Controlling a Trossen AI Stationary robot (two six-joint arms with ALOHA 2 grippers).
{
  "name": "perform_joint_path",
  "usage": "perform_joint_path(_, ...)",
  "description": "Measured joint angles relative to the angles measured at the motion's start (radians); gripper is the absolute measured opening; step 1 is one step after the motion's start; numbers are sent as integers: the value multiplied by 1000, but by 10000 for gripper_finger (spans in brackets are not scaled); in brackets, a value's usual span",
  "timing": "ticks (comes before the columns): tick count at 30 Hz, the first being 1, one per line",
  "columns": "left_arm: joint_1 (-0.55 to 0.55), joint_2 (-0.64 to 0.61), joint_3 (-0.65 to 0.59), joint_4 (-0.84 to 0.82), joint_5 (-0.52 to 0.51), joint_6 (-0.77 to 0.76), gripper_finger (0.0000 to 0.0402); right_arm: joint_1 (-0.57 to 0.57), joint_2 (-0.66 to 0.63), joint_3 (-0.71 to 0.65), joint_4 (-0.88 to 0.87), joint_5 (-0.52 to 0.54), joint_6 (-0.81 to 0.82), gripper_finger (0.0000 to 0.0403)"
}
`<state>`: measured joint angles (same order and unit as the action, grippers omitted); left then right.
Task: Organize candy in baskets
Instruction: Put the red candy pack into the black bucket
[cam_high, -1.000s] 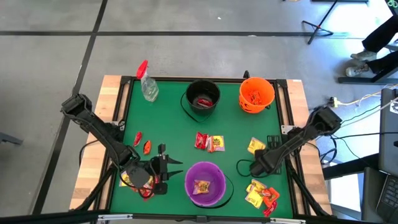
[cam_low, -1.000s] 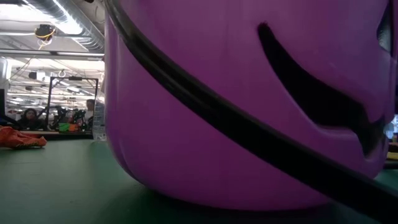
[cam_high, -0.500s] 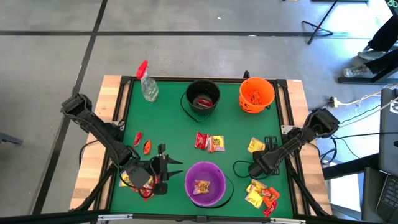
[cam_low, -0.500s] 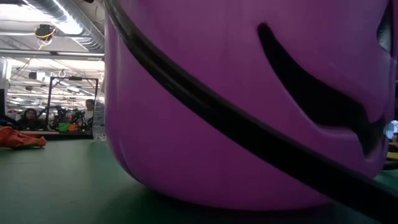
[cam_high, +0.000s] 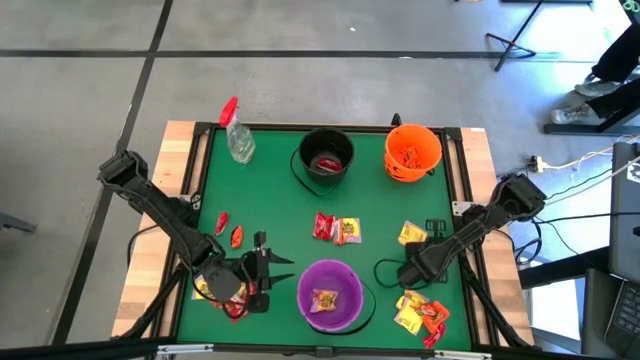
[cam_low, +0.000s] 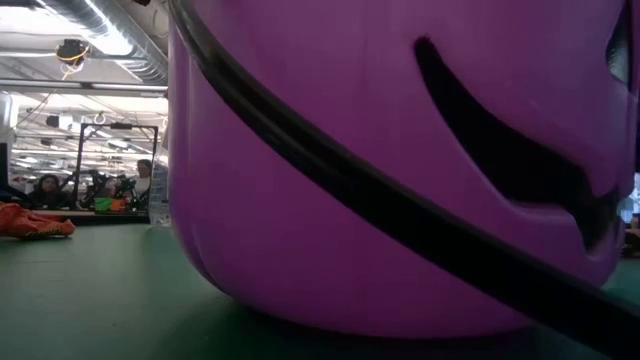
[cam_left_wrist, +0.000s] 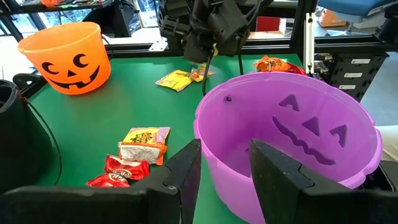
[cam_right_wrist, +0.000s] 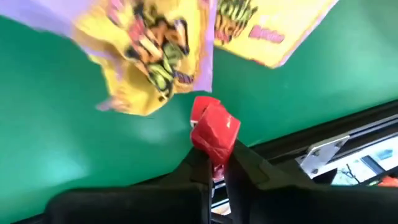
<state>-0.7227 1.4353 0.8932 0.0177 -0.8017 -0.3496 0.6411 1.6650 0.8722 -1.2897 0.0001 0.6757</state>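
Observation:
The purple bucket (cam_high: 330, 293) stands at the near middle of the green mat with a yellow packet inside. The black bucket (cam_high: 326, 157) and the orange bucket (cam_high: 412, 150) stand at the far side. Candy lies loose: a red and yellow pair (cam_high: 337, 229) at mid-table, one yellow packet (cam_high: 411, 234), and a pile (cam_high: 420, 312) at the near right. My right gripper (cam_right_wrist: 216, 165) is behind that pile, shut on a red packet (cam_right_wrist: 214, 134). My left gripper (cam_left_wrist: 225, 155) stands open just left of the purple bucket (cam_left_wrist: 292, 124). My right gripper pinches the red packet by its near end (cam_right_wrist: 216, 155) between the two fingertips. The rest of the packet sticks out past the fingers. It comes at the packet from above, over the yellow packets (cam_right_wrist: 149, 56) on the mat.
A clear spray bottle (cam_high: 238, 135) with a red trigger stands at the far left. Small red packets (cam_high: 228, 230) lie on the left of the mat. The purple bucket's wire handle (cam_high: 385, 270) lies on the mat beside my right gripper. The black frame (cam_high: 472, 250) edges the table.
My right gripper has shifted a little toward the table's near edge, behind the pile at the near right. The buckets, the loose candy and my left gripper stay where they were.

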Motion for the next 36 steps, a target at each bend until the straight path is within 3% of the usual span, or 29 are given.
perform_joint_path(12,0,0,0,0,-1,0,126,-11,-1,304,-217,377,51,20)
perform_joint_path(19,0,0,0,0,-1,-4,126,-66,-1,539,-149,717,-42,23)
perform_joint_path(23,0,0,0,0,-1,-7,126,-117,-2,647,-28,824,-204,23)
perform_joint_path(28,0,0,0,0,-1,-7,126,-232,-2,698,218,774,-467,23)
perform_joint_path(32,0,0,0,0,-1,-7,126,-367,-8,699,371,599,-657,23)
perform_joint_path(36,0,0,0,-1,-1,-7,126,-572,-46,698,429,464,-722,23)
